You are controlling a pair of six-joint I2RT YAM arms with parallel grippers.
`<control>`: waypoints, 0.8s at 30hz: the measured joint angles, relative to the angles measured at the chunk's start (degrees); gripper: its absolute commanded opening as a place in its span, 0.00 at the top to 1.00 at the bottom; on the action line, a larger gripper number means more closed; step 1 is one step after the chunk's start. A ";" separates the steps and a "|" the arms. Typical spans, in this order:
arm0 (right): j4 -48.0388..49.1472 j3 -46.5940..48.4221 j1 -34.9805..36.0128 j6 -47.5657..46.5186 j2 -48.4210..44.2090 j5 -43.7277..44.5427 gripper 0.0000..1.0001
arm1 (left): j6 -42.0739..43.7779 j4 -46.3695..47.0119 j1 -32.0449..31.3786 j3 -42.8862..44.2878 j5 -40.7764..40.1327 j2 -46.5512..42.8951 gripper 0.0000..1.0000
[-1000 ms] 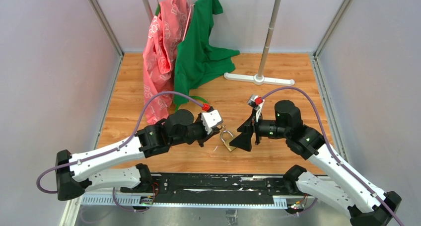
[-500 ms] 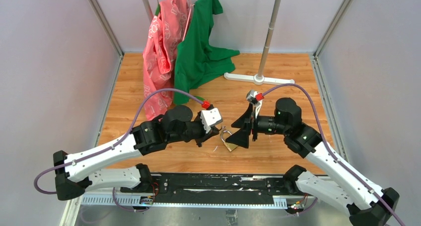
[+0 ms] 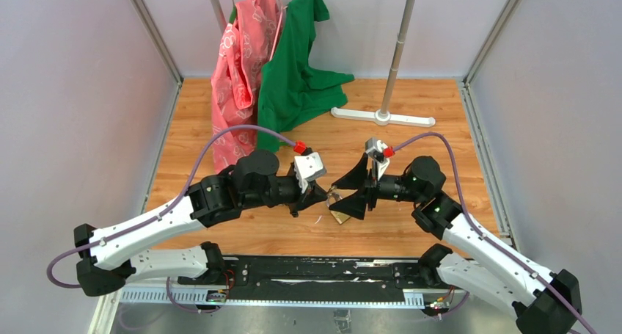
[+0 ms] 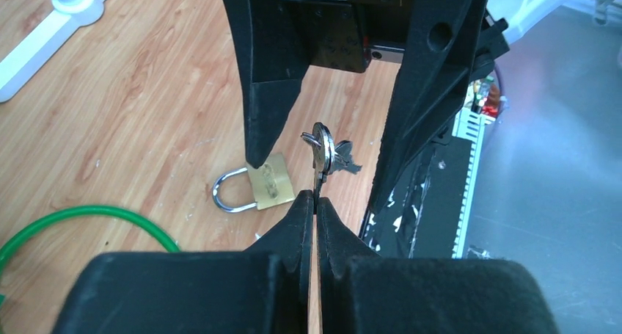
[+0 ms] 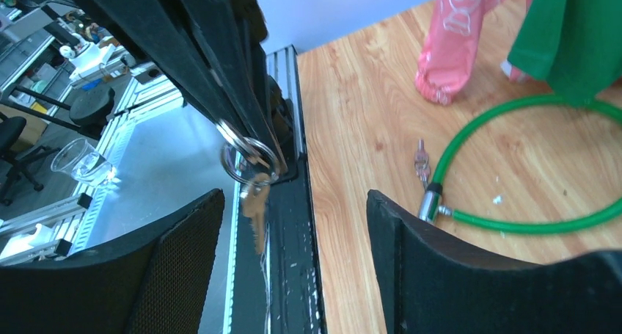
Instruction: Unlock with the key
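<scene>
Pinching one thin blade of the bunch of keys (image 4: 326, 152), the left gripper (image 4: 315, 198) has its jaws pressed together at the lower middle of its wrist view. The right gripper (image 5: 293, 202) holds its jaws spread, one on either side of the bunch and touching nothing. This looks like a handover, and it would go best if the right jaws close flat on a key's broad head before the left lets go, since slick, thin metal on a loose split ring is apt to swivel. The key (image 5: 420, 158), tiny, flat and silvery, lies apart from all this on the grained wooden surface (image 5: 367, 99), just beside the metal end of the glossy green cable lock (image 5: 528, 224), right of centre in the right wrist view. The brass padlock (image 4: 270, 186), squat with a bright curved shackle, lies flat left of centre in the left wrist view.
</scene>
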 measured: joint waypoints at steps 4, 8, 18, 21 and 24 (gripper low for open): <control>5.97 -0.02 0.00 1.03 0.70 -1.88 0.39 | -1.27 0.04 0.00 0.55 0.90 -0.09 1.00; 9.16 -0.02 0.00 1.53 1.16 -3.10 0.49 | -2.40 0.11 0.00 1.31 1.42 -0.09 1.00; 12.35 0.00 0.42 2.43 2.05 -4.85 0.75 | -3.65 0.61 0.00 2.19 1.77 -0.09 1.00; 12.63 0.00 0.55 2.56 1.99 -5.27 0.79 | -3.80 0.61 0.00 2.27 1.75 -0.09 1.00; 12.68 0.00 0.57 2.56 1.73 -5.29 0.87 | -3.85 0.68 0.00 2.40 1.68 -0.09 1.00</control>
